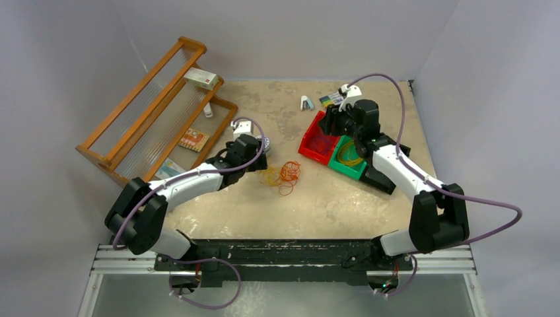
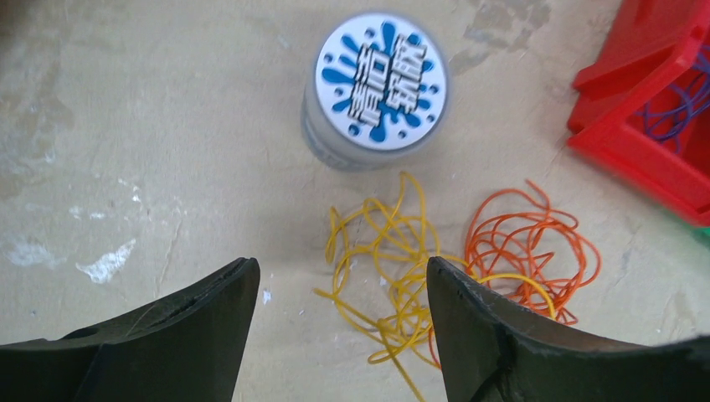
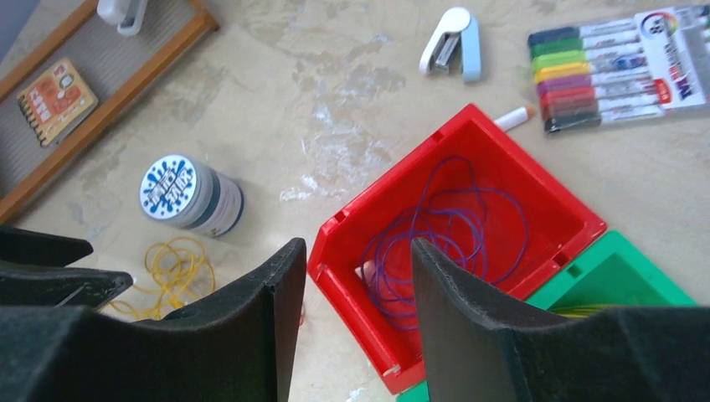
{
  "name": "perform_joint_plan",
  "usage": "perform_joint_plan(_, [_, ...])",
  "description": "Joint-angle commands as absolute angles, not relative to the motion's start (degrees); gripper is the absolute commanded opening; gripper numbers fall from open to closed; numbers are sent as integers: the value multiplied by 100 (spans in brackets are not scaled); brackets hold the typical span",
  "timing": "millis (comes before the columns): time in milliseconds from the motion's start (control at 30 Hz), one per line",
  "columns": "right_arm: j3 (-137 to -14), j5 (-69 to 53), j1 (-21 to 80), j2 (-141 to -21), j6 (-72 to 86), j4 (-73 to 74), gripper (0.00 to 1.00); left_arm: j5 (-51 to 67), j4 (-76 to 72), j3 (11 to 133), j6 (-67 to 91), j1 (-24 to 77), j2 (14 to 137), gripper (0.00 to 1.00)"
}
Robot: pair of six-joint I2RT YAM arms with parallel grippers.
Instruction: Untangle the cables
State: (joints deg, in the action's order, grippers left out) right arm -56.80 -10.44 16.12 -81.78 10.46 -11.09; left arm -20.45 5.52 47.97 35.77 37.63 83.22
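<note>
The left tool (image 2: 342, 270) hangs released over the cables (image 2: 400, 293), its fingers spread wide with nothing between them. We judge it is lined up for a pick. The yellow strands (image 2: 373, 239) sit in the gap between the fingers and partly under the right one. The orange strands (image 2: 511, 247) lie just beside them, towards the red bin (image 2: 636, 151). The two colours cross where that finger covers them, so we cannot tell how tightly they are knotted. The whole tangle lies loose on the counter (image 2: 167, 126), near a tub (image 2: 381, 75) with a blue-splashed lid and apart from the bins.

The right tool (image 3: 356, 247) is likewise slack and empty, held over the red bin. Purple loops (image 3: 452, 226) lie coiled in that bin, which suggests the bins take strands sorted by colour. If so, the arm is placed well out of the left arm's way.

The green bin (image 3: 619, 276) is cut off by the frame and the right finger. A trace of yellow shows at its edge, possibly more strands, but we cannot be sure. From overhead the pile is too small for us to pick out any dark red loops.
</note>
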Motion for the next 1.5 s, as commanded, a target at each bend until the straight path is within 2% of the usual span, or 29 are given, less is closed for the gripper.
perform_joint_plan(0, [-5467,-1364,1679,-7998,1151,-1322,52,-1966,554,4634,3916,3761,8169,71])
perform_joint_plan(267, [-5302,-1314,1810,-8128,1181,-1282,52,-1898,388,4492,4012,3760,8342,66])
perform_joint_plan(400, [-5389,-1415,1844,-8253,1177,-1275,52,-1772,214,4494,4057,3760,8598,59])
perform_joint_plan(567, [-5497,-1675,1941,-8427,942,-1177,51,-1741,114,4493,4060,3761,8708,43])
perform_joint_plan(833, [-5718,-2259,2400,-8820,559,-1163,49,-2130,479,4684,3691,3673,8487,0])
perform_joint_plan(1067, [-6038,-3177,2929,-9320,44,-1201,48,-2256,589,4756,3291,3577,8266,0])
perform_joint_plan(1467, [-6313,-3859,3253,-9805,-262,-1025,48,-2291,510,4650,3377,3546,8322,0])
